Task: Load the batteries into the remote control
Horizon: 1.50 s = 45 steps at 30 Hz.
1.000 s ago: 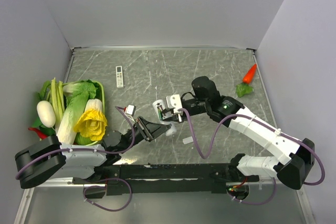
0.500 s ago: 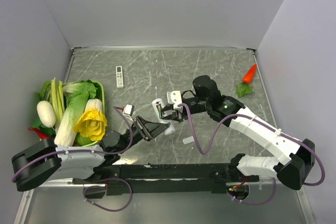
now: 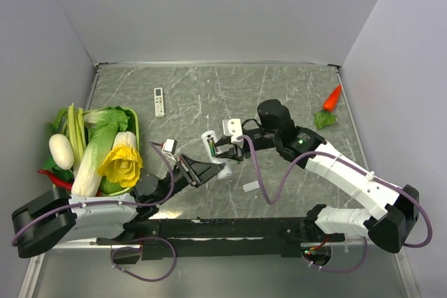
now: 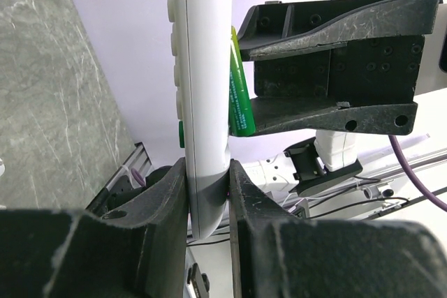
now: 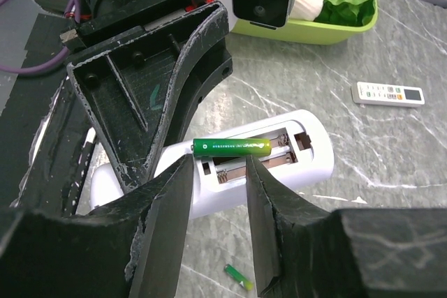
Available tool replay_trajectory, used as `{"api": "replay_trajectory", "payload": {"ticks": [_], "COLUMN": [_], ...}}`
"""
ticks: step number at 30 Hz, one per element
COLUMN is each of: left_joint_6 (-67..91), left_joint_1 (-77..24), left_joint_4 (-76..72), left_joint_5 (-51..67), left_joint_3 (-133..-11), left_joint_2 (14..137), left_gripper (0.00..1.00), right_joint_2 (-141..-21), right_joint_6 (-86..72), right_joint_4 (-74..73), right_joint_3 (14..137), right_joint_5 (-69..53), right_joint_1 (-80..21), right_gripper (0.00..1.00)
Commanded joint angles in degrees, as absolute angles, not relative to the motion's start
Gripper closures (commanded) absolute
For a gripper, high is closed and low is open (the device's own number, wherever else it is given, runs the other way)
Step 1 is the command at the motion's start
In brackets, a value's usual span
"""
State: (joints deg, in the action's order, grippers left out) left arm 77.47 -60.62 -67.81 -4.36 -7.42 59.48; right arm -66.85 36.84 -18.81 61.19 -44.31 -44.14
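A green battery (image 5: 232, 146) is lying lengthwise across the upper slot of the open compartment, at the centre of the right wrist view. The compartment belongs to the white remote control (image 5: 313, 150), which is being held clear of the grey marbled table (image 5: 391, 165). The battery is looking perched on the slot rather than sunk into it.

The left gripper (image 4: 207, 176) is clamping the remote by one end only, at the lower middle of the left wrist view. The right gripper (image 5: 218, 172) is standing partly parted, with its tips right at the battery. Whether those tips are gripping it, pressing it or just clear of it cannot be told.

What is probably the second battery (image 5: 239, 278), a small green piece, is lying on the table at the bottom edge of the right wrist view.

Likely risks from here:
- The battery may be resting on its contacts unseated. It could then spring or roll out and drop to the table once the right tips are drawing away.
- Pressing it home could be levering the remote round in its one-ended hold.
- Which way the battery's poles are facing cannot be read.

A slim buttoned remote (image 5: 387, 93) is lying at the right of that view. A green vegetable basket (image 5: 307, 33) is sitting at the top.
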Motion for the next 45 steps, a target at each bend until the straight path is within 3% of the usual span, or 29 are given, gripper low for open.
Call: {"api": "replay_trajectory", "payload": {"ticks": [1, 11, 22, 29, 36, 45], "left_joint_6": [78.66, 78.66, 79.28, 79.45, 79.45, 79.89], "left_joint_1": [-60.91, -60.91, -60.91, -60.91, -61.00, -60.91], "left_joint_4": [-73.92, -74.44, -74.27, -70.32, -64.16, -60.38], "left_joint_5": [-2.64, -1.85, -0.88, -1.58, -3.25, -5.01], "left_joint_3": [-10.02, -10.20, -10.72, -10.81, -10.99, -11.08], "left_joint_2": [58.89, 59.33, 60.12, 58.36, 56.34, 56.07], "left_gripper": [0.98, 0.98, 0.98, 0.98, 0.98, 0.98], "right_joint_2": [-67.32, -68.38, -70.93, -71.01, -69.00, -63.81], "right_joint_6": [36.83, 35.86, 31.91, 30.94, 26.82, 13.99], "right_joint_4": [-21.00, -26.10, -24.79, -24.17, -22.77, -20.39], "right_joint_3": [63.19, 66.26, 66.88, 65.48, 65.66, 64.77], "right_joint_5": [-43.50, -47.54, -49.57, -46.85, -45.88, -33.15], "right_joint_1": [-42.63, -41.13, -41.04, -41.04, -41.22, -44.81], "right_gripper": [0.56, 0.47, 0.46, 0.53, 0.52, 0.50]}}
